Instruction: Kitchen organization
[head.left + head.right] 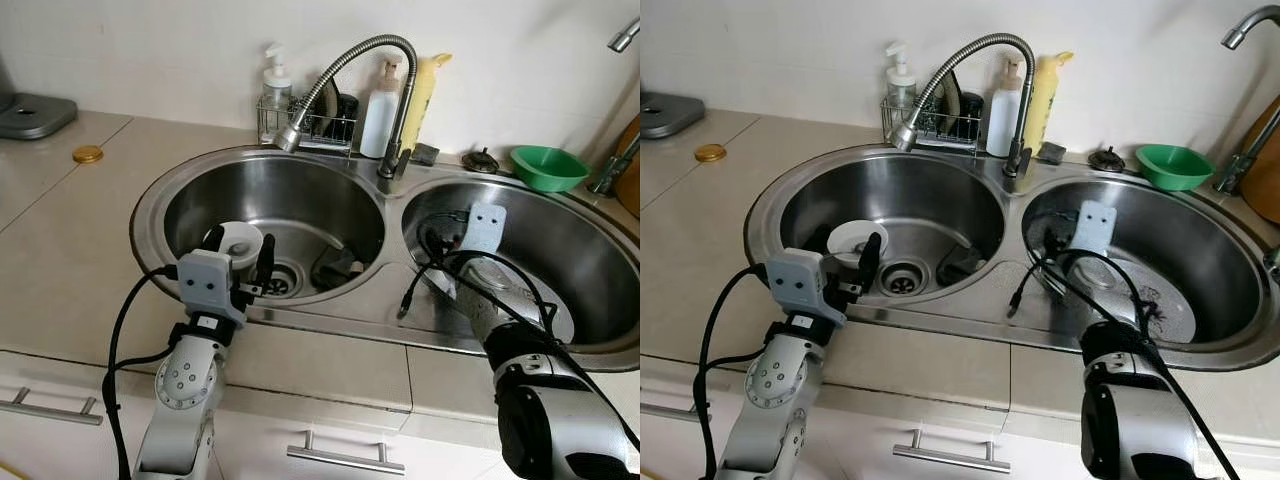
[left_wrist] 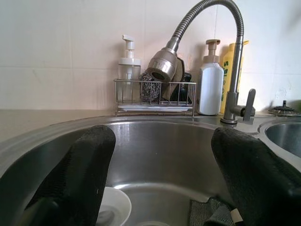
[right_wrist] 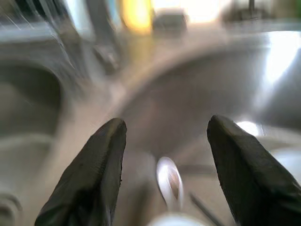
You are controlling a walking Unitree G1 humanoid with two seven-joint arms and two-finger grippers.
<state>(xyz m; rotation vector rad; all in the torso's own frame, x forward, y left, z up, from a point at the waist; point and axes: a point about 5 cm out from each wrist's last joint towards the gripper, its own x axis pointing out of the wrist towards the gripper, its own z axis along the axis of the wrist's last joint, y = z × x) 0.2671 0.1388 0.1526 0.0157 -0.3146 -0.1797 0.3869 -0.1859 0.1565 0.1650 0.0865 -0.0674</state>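
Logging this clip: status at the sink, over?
Left gripper open, over left basin above white bowl. Right gripper open, over right basin near a spoon. Dark cloth by the drain, faucet overhead.

Head stereo above sink [image 1: 150, 205]; wrist views over basins.

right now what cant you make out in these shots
- Right gripper: the right wrist view is motion-blurred, so the shiny item under its open fingers cannot be identified.
- Dark object near the left basin's drain: too dim in the head views to tell whether it is a cloth.
- White dish: partly covered by a left gripper finger in the left wrist view.
- Wooden item: cut by the right edge of the right eye view.
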